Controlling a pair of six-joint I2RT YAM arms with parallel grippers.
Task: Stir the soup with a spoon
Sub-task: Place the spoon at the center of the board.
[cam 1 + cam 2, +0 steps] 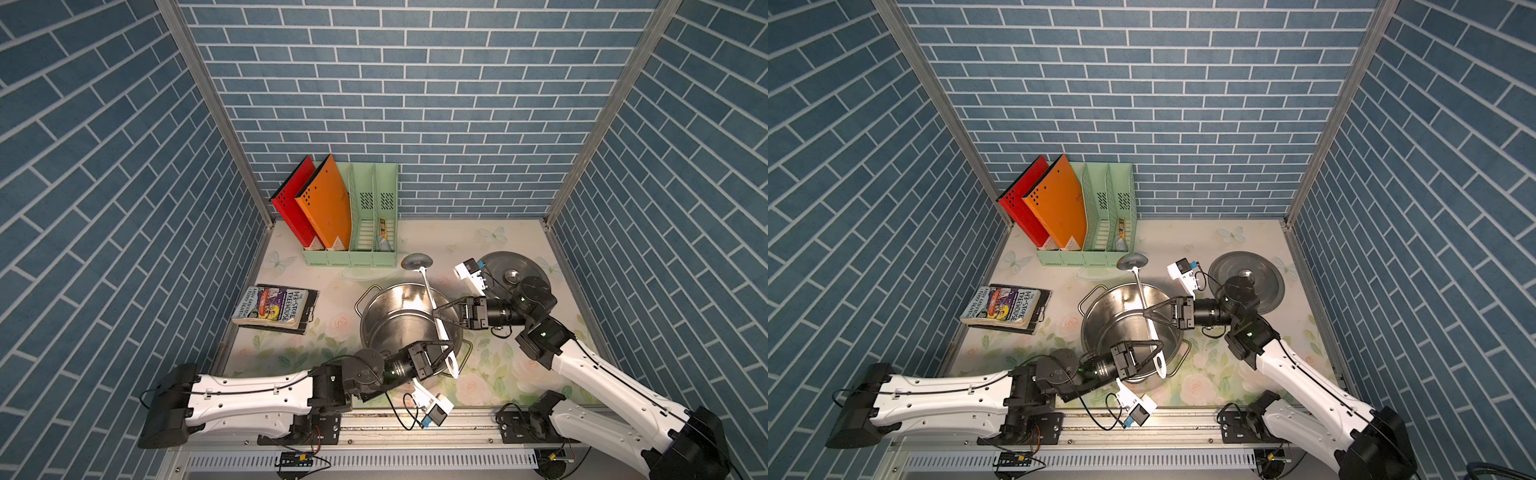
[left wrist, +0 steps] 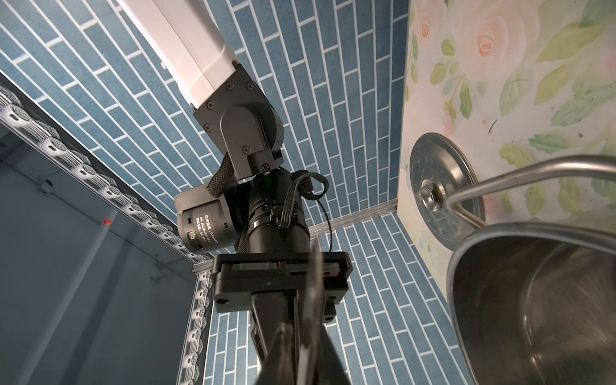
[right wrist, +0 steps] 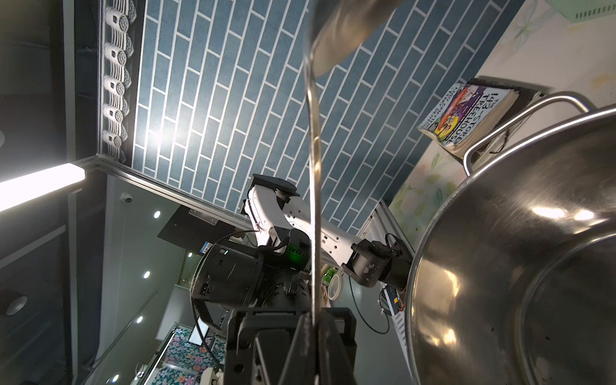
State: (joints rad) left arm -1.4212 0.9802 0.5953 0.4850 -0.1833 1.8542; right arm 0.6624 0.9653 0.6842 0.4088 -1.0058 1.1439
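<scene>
The spoon (image 1: 427,291), a slim steel ladle, hangs tilted over the steel pot (image 1: 386,332) in both top views. Its bowl (image 1: 1132,262) lies beyond the far rim and its flat tip near the front rim. My right gripper (image 1: 435,309) is shut on the middle of the handle (image 3: 315,166). My left gripper (image 1: 450,350) sits at the handle's lower end with its jaws a little apart around it (image 2: 313,293). No soup shows inside the pot (image 3: 500,233), which looks bare and shiny.
The pot's round steel lid (image 1: 498,266) lies on the table behind my right wrist. A paperback book (image 1: 274,307) lies to the pot's left. A green file holder (image 1: 365,241) with an orange folder (image 1: 328,203) stands at the back wall.
</scene>
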